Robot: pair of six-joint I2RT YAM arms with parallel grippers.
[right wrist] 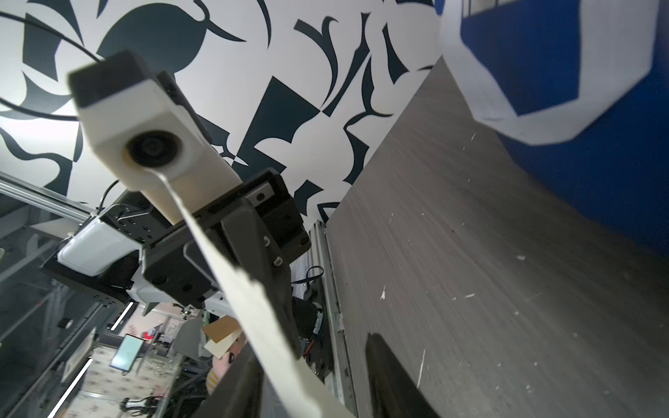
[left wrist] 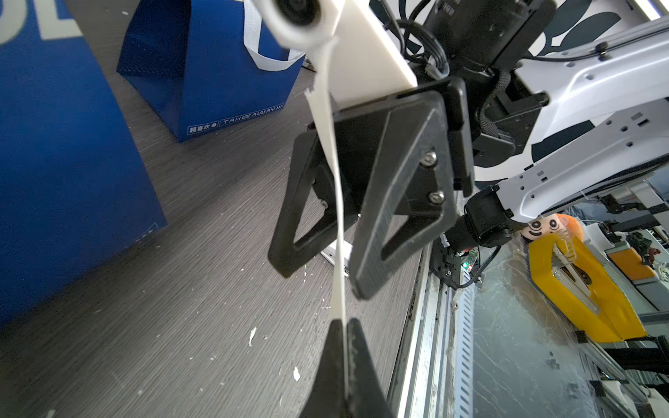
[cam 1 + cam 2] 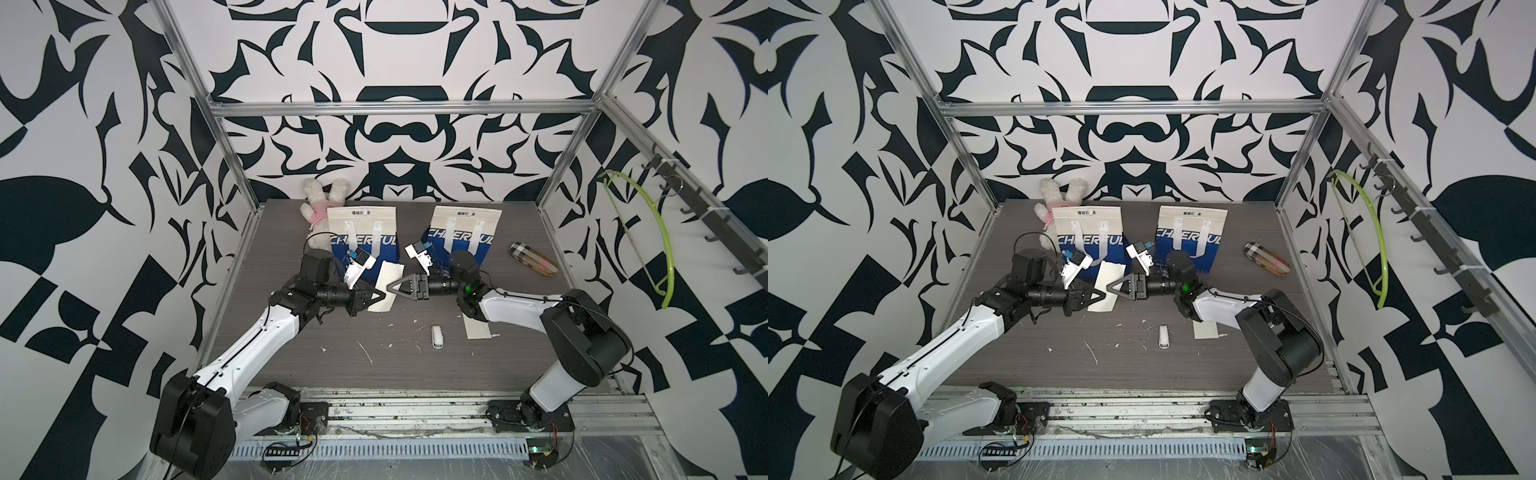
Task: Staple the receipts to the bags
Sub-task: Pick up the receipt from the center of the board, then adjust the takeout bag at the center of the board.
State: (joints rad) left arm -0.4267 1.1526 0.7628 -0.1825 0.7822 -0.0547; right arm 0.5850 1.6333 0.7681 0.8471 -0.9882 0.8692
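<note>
I am working over a dark grey wood-grain table (image 3: 374,374). Two boxy fabric tote bags, cream above and blue below with white strap handles, are standing upright toward its far edge, the left-side bag (image 3: 361,232) and the right-side bag (image 3: 465,226) apart from each other. My left gripper (image 2: 344,325) is clamping one end of a cream-white rectangular paper receipt (image 3: 392,272), which is reaching toward the foot of the left-side bag. My right gripper (image 2: 324,282) is straddling the same slip with its jaws standing wider apart than the paper is thick, so it is not gripping. A second cream-white receipt (image 3: 478,330) is lying flat on the table, partly under my right arm. A small white plastic stapler (image 3: 436,336) is lying untouched near that second receipt, toward the front edge. I am judging the held receipt to be almost weightless, thin and limp: it is bowing along its length and is likely to crease or tear if my two grips pull against each other. I am recommending a hold at the end margins, flat between the pads, leaving one corner clear for the staple.
</note>
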